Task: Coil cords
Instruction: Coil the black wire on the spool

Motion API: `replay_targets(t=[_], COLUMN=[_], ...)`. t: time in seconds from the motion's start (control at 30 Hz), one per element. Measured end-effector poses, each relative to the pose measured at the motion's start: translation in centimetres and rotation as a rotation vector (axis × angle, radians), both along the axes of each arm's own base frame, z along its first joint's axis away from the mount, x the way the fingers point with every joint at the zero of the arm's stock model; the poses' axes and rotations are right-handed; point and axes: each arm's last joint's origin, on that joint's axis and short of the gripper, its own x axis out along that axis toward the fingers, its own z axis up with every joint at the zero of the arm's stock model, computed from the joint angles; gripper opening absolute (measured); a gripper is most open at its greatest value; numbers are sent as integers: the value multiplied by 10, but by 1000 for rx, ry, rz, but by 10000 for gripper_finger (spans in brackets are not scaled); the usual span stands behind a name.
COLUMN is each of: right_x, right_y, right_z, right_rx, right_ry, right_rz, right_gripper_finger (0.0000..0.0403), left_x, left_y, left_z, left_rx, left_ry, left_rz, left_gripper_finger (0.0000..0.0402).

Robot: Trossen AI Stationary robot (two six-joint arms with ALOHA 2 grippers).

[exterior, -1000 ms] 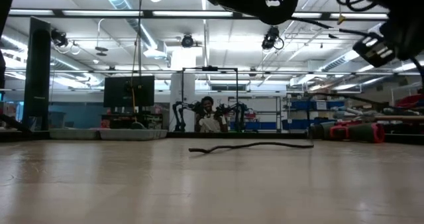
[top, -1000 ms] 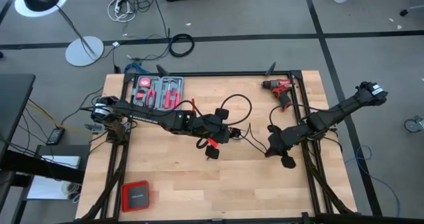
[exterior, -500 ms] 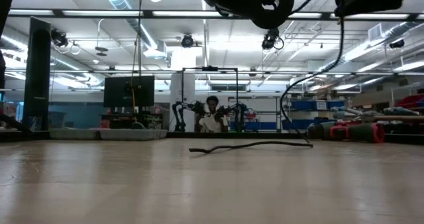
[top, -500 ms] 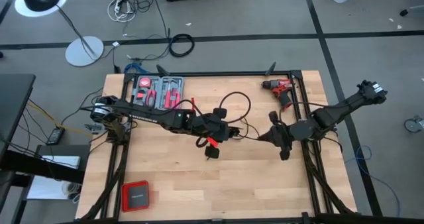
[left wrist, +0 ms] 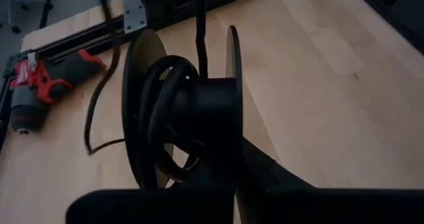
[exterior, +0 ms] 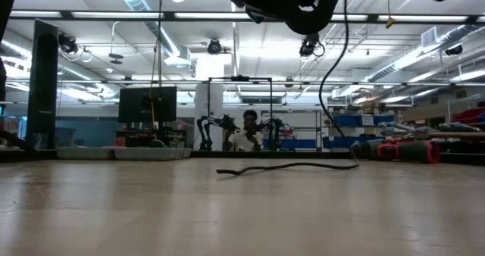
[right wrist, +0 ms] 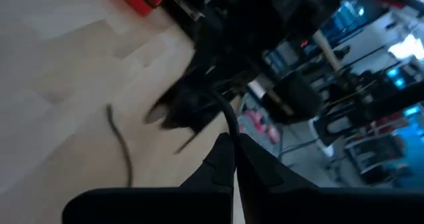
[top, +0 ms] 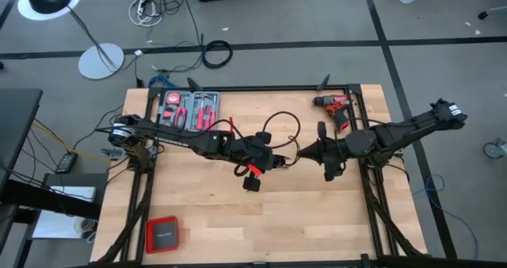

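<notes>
On the wooden desk [top: 238,212], a red flat box [top: 162,234] lies near the front left corner, and an open tool case [top: 188,109] with red-handled tools sits at the back left corner.

The left arm reaches from the left edge toward the middle of the desk. Its claw, the left claw [top: 255,171], is closed; in its wrist view a black spool [left wrist: 189,111] sits just ahead of it, with turns of the thin black cord [top: 279,129] wound round the hub between the two discs.

From above, the cord rises in a loop just behind the left claw, at the middle of the desk, and then runs across toward the right arm. In the low view one length of it lies flat on the desktop while another hangs in a curve from overhead.

The right claw [top: 323,153] hangs right of centre, facing the left one, its fingers [right wrist: 225,159] pinched together on the cord, which runs away from their tips.

A red drill [top: 334,107] lies near the back right corner, behind the right arm.

Beyond the desk, in the low view, a person [exterior: 246,133] sits in the room.
</notes>
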Motion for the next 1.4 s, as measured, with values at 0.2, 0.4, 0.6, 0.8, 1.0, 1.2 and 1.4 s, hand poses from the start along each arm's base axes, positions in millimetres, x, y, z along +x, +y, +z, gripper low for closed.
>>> replay_targets(t=[0.2,0.4,0.6,0.8,1.0,1.2,1.4], right_x=[25,49,67,77,82,81,82], right_y=[-11,-26,-40,-45,-45,-45,-47], right_z=[-1,-7,-15,-26,-32,-36,-45], right_rx=[-16,17,62,154,306,473,549], right_ry=[-64,-99,-126,-90,-46,20,88], right_rz=[58,124,193,288,277,223,120], right_gripper_finger=[0,0,1,1,1,2,4], left_x=[1,2,2,2,2,2,3], left_y=[-1,-3,0,4,10,12,11], left_z=[1,3,3,2,2,3,4], left_rx=[-24,-44,-59,-117,-139,-133,-150], left_ry=[-16,-36,-34,-17,-19,-37,-52], left_rz=[-31,-72,-143,-240,-292,-341,-365], left_gripper_finger=[0,0,0,0,0,0,0])
